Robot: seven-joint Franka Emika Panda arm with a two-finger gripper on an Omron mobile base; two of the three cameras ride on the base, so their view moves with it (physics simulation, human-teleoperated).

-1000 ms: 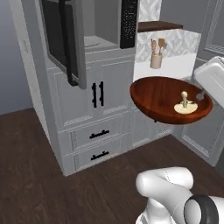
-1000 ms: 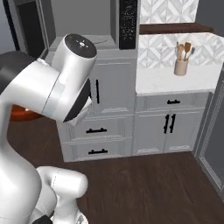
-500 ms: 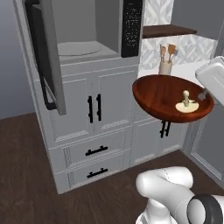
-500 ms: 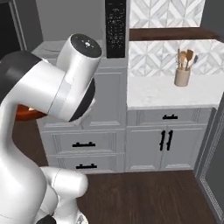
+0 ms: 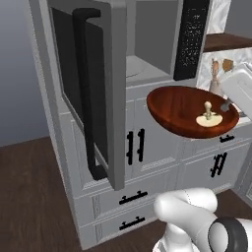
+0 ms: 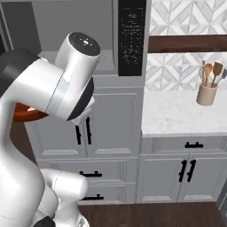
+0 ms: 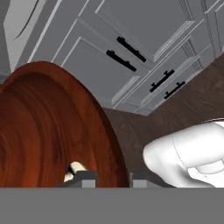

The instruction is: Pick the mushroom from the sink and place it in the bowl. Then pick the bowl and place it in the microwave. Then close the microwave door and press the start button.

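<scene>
Bowl (image 5: 192, 110) is held aloft by its rim in the narrowly closed gripper (image 7: 113, 177), now nearer the open microwave (image 5: 147, 54) than a second ago, so insertion looks close. The glossy reddish-brown wood carries the cream mushroom (image 5: 209, 118) on its right side.

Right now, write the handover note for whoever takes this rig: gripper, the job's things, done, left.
Gripper: shut on the rim of the bowl, one finger inside, one outside.
Bowl: held in the air in front of the microwave, just below its opening, not yet inside.
Mushroom: sits in the bowl, cap down, stem up.
Microwave door: swung open to the left.
Done: mushroom in bowl, bowl picked up.
Left: set the bowl inside the microwave, release, close the door, press start on the black control panel.
</scene>
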